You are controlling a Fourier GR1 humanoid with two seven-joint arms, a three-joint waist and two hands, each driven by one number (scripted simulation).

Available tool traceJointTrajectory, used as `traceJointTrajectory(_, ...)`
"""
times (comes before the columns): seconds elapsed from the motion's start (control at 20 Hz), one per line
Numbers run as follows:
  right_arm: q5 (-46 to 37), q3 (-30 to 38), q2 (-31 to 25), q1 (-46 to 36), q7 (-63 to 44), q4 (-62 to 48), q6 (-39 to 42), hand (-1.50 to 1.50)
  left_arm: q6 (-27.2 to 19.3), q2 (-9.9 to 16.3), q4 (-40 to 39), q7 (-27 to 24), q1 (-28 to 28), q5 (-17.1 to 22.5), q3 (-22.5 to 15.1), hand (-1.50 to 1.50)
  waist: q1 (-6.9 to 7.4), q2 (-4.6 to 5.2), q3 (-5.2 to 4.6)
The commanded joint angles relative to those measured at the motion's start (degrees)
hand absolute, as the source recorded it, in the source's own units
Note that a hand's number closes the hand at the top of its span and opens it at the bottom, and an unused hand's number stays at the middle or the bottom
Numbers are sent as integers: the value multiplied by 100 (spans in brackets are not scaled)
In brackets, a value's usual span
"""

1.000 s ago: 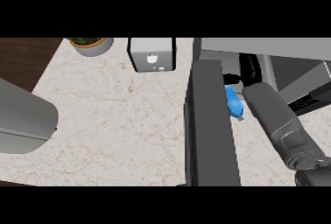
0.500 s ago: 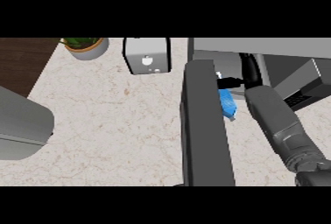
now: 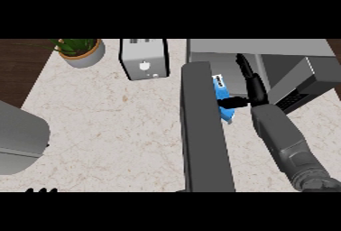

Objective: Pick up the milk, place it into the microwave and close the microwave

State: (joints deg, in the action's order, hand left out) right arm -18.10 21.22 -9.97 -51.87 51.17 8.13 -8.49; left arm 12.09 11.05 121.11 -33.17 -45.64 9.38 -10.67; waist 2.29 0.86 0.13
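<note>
The blue milk carton (image 3: 222,90) lies tilted just inside the opening of the grey microwave (image 3: 266,47), right behind the open door (image 3: 203,135), which I see edge-on as a dark grey bar. My right hand (image 3: 251,95) is in the opening beside the carton. Its fingers (image 3: 245,70) stretch straight back along the carton's right side, and its thumb lies across the carton's lower part. The right hand is open. Of my left hand (image 3: 40,190) only the fingertips show, pointing up at the lower left edge.
A silver toaster (image 3: 143,58) stands at the back of the marbled counter (image 3: 113,135), left of the microwave. A potted plant (image 3: 81,50) is at the back left. A large grey rounded shape (image 3: 20,142) fills the left edge.
The right hand's fingers have straightened and the hand has drawn back a little. The whole scene has slid left in the view, and the left fingertips have come into sight.
</note>
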Motion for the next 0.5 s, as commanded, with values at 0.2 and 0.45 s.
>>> traceJointTrajectory(0.2,138,-121,215,826,520,440,596,-150,-354,-263,287,705,419,-693,-740,-150,-240,-100,-11)
traceJointTrajectory(0.45,322,-212,146,1387,270,1001,1074,-150,-390,-405,-252,862,1024,-846,-900,-150,-329,-131,-20)
